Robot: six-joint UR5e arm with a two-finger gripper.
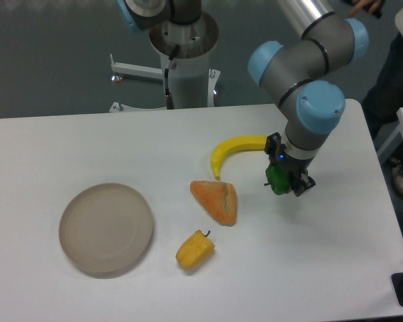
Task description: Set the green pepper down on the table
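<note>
The white table point(336, 268) carries a beige plate point(106, 229), a banana point(236, 151), an orange wedge point(215, 200) and a yellow pepper point(195, 249). Right of the banana, the gripper point(283, 182) points down, fingers clamped on the green pepper point(277, 179), well above the table.

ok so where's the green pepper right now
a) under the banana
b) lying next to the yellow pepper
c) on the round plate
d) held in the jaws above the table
d, the green pepper sits clamped in the gripper, right of the banana.
</note>
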